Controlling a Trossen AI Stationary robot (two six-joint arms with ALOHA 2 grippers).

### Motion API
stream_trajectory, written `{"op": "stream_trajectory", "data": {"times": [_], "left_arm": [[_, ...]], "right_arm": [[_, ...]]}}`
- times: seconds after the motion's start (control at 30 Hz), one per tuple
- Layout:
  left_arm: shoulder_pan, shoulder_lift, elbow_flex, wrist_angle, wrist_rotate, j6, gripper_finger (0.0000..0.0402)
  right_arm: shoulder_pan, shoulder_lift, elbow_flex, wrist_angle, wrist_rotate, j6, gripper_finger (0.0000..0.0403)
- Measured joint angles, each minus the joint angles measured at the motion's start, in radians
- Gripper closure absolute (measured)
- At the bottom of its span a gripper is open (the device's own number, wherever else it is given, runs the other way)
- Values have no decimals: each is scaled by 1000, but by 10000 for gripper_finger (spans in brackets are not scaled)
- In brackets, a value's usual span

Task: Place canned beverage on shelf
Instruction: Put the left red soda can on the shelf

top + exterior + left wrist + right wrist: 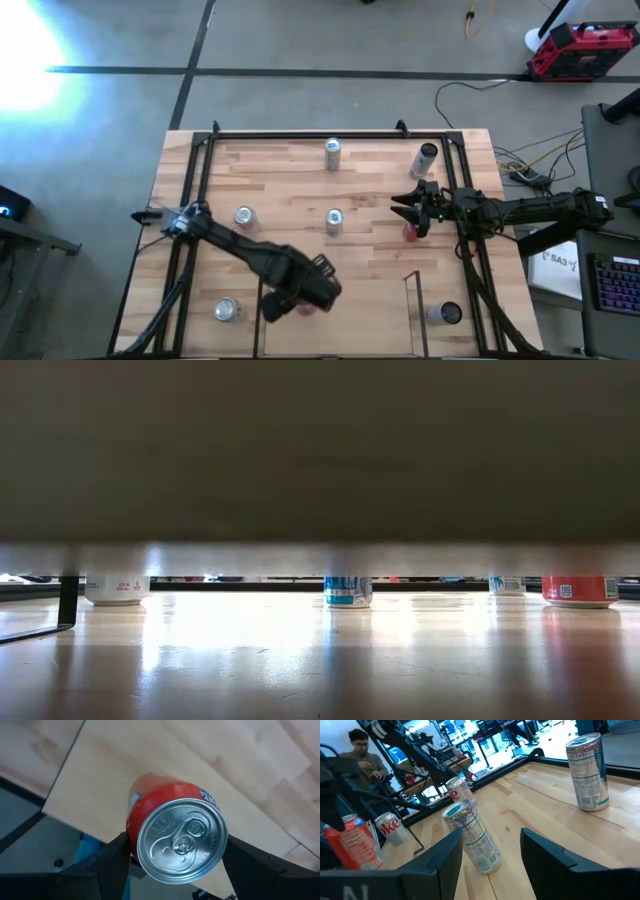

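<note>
My left gripper [298, 304] is shut on a red canned beverage [306, 306], just inside the left rail [259, 318] of the shelf [350, 320] at the table's front. In the left wrist view the red can [167, 802] shows its silver top between my left gripper's [179, 866] dark fingers [107, 865], over the light wood floor [100, 765]. I cannot tell whether it touches the floor. My right gripper [405, 207] waits at mid-right, fingers a little apart and empty, with a second red can [410, 233] close beside it.
Silver cans stand at the back [333, 152], back right [427, 158], centre [334, 222], left [243, 216] and front left [226, 310]. One can [447, 313] sits outside the shelf's right rail [412, 310]. A person [362, 755] sits beyond the table.
</note>
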Motion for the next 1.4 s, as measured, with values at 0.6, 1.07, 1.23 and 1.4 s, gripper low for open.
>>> {"op": "stream_trajectory", "data": {"times": [0.6,1.07,1.23,1.4], "left_arm": [[-187,14,-21,-2,-49,-149,137],[-226,14,-66,79,-100,-152,137],[-240,11,-100,141,-100,-154,137],[-242,11,-101,143,-94,-155,137]], "right_arm": [[0,0,0,-3,0,0,220],[0,0,0,-3,0,0,220],[0,0,0,-4,0,0,220],[0,0,0,-3,0,0,220]]}}
